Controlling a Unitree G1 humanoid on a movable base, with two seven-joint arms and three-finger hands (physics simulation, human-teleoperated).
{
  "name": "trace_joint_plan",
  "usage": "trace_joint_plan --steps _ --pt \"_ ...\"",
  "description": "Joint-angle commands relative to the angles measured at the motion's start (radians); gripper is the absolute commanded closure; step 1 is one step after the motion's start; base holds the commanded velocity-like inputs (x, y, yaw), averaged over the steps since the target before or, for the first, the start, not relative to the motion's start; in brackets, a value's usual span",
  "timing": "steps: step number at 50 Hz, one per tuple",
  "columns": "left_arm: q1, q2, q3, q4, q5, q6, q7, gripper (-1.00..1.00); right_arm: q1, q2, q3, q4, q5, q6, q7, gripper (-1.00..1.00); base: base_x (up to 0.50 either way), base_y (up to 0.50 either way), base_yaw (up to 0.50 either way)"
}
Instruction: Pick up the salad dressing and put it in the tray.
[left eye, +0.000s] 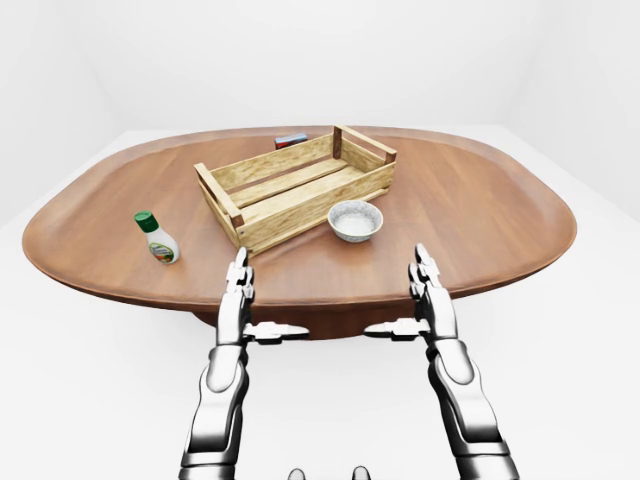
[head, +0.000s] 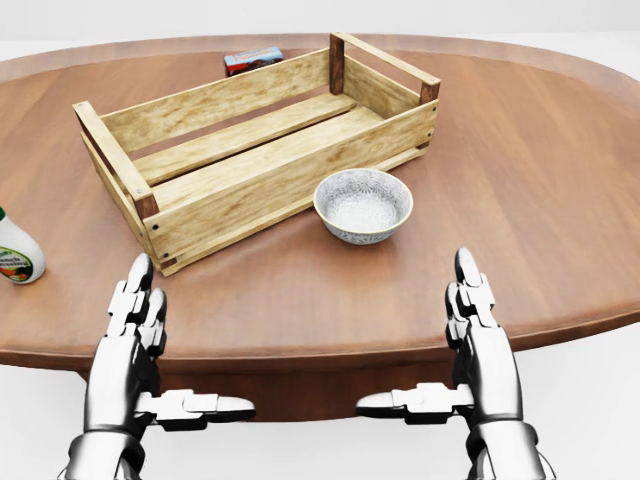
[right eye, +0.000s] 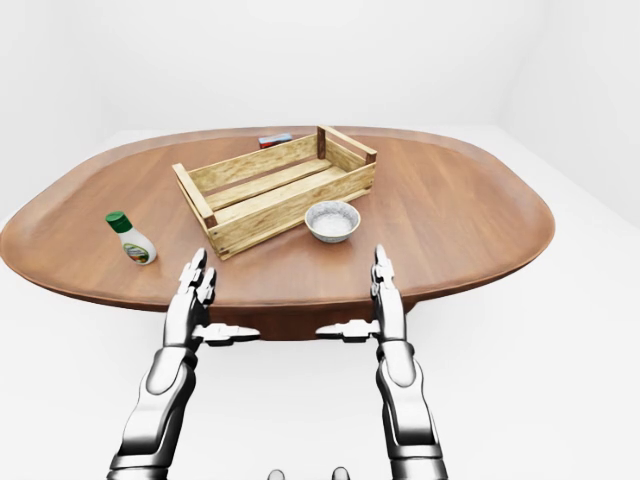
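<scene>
Hands of silver metal, left hand (head: 135, 330) and right hand (head: 478, 330), hover spread wide and empty at the brown oval table's (left eye: 480, 210) near edge, while the green-capped white salad dressing bottle (left eye: 157, 238) stands left of the slatted wooden tray (left eye: 290, 190).

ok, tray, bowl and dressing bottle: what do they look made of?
Tray: unfinished pale wood, slatted, grain visible, darker corner posts. Bowl: probably glazed ceramic, white with grey speckled pattern. Salad dressing: likely plastic, whitish body, green cap, printed label. All are simulator renders, so materials are a guess from texture.
</scene>
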Motion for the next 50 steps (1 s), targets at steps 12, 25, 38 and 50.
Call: trace_joint_plan --steps 12,25,38,50 --pt "-0.184 0.158 0.247 -0.463 -0.148 0.086 -0.026 -1.00 0.183 -0.015 -0.453 -1.027 0.063 0.081 0.218 -1.00 0.00 0.00 0.00" --pt "-0.370 0.440 0.492 -0.431 -0.317 0.086 0.046 -1.00 0.625 -0.370 -0.997 -1.042 0.847 0.081 -0.075 -1.00 0.00 0.00 0.00" --pt "-0.430 0.648 0.635 -0.320 -0.433 0.086 0.157 -1.00 0.597 -0.331 -0.983 -1.042 0.763 0.081 -0.041 -1.00 0.00 0.00 0.00" --pt "-0.423 0.747 0.660 -0.221 -0.529 0.086 0.287 -1.00 0.567 -0.351 -0.919 -1.042 0.600 0.081 -0.082 -1.00 0.02 0.42 0.00"
